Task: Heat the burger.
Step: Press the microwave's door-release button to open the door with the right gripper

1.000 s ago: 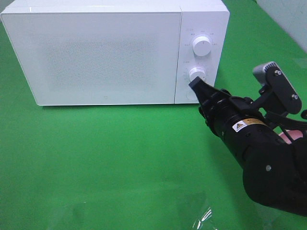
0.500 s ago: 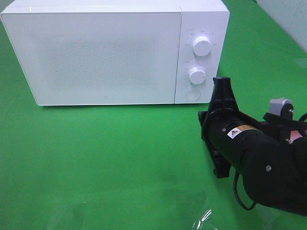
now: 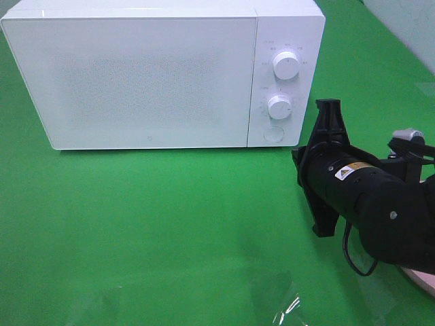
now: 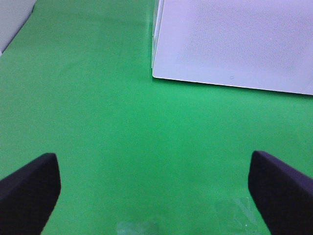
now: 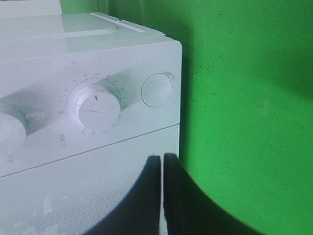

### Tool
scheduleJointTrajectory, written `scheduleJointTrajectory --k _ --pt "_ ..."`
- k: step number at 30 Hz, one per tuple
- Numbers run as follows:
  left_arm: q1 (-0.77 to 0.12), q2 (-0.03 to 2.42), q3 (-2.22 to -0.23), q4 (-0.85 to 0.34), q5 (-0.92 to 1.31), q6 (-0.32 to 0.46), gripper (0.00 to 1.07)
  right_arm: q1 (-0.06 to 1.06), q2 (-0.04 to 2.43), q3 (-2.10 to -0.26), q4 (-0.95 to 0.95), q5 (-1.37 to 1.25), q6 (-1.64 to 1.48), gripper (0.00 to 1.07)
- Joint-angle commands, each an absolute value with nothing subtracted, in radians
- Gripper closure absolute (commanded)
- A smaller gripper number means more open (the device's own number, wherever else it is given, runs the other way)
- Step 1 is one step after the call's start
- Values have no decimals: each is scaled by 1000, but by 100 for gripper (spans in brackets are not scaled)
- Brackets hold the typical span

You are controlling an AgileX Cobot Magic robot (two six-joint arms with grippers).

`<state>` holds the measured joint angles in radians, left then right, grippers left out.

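Observation:
The burger is out of view in every frame. The white microwave (image 3: 149, 75) stands at the back with its door closed. My right gripper (image 3: 329, 107) is shut and empty, a short way to the right of the lower dial (image 3: 279, 107) and apart from it. The right wrist view has the shut fingertips (image 5: 162, 159) below that dial (image 5: 96, 106) and the round button (image 5: 157, 90). Wide open over bare green cloth, my left gripper (image 4: 154, 164) holds nothing, and the microwave door (image 4: 234, 44) lies ahead of it.
An upper dial (image 3: 286, 65) sits above the lower one on the control panel. The edge of a pink plate (image 3: 418, 280) peeks out under my right arm at the lower right. Green cloth (image 3: 170, 224) covers the table in front of the microwave.
My right gripper has come off the lower dial, drawn back to the right while rolling over, and its jaws have shut. The left gripper has not moved.

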<state>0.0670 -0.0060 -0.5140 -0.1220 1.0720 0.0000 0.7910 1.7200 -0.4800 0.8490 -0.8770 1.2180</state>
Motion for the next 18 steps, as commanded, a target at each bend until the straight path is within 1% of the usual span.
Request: scheduleJointTrajectory --k 1,10,18 --pt "70 -20 -514 -126 1065 -8 10 743 1733 -486 789 -870 1236 107" --pt "70 -20 -514 -126 1065 -8 10 677 1847 -551 627 -884 1392 107" --pt "70 -20 -514 -126 1065 -8 10 622 1925 -625 571 -884 1406 107"
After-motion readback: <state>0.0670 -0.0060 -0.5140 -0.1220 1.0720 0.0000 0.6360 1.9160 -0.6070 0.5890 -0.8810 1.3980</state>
